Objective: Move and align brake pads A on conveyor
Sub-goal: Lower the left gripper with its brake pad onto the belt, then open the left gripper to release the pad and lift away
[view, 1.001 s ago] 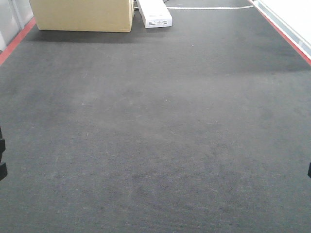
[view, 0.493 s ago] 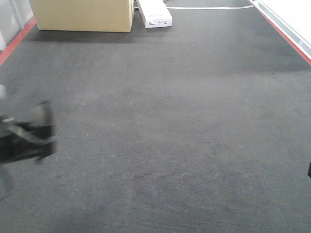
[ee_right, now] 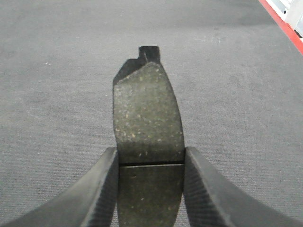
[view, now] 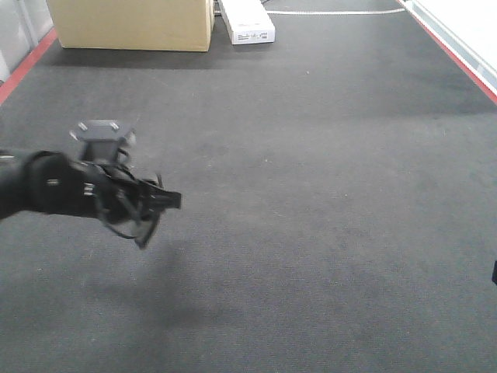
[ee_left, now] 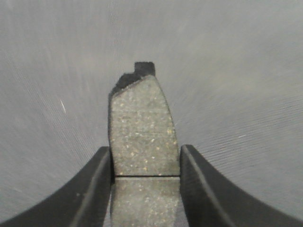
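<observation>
My left gripper (ee_left: 146, 176) is shut on a brake pad A (ee_left: 141, 124), a speckled dark-grey pad with a thin groove between the fingers, held above the conveyor (ee_left: 236, 85). In the front view the left arm reaches in from the left, its gripper (view: 151, 210) hanging over the left half of the dark belt (view: 326, 202). My right gripper (ee_right: 150, 182) is shut on a second brake pad A (ee_right: 147, 116), also over the belt (ee_right: 236, 94). No pads lie on the belt in the front view.
A cardboard box (view: 132, 23) and a white box (view: 247, 22) stand at the belt's far end, with a white cord (view: 334, 12) behind. Red strips run along the left edge (view: 23, 70) and the right edge (view: 458, 54).
The left arm has swung in from the left edge to well over the belt, carrying its pad. The dark sliver at the right edge of the front view has not moved.
</observation>
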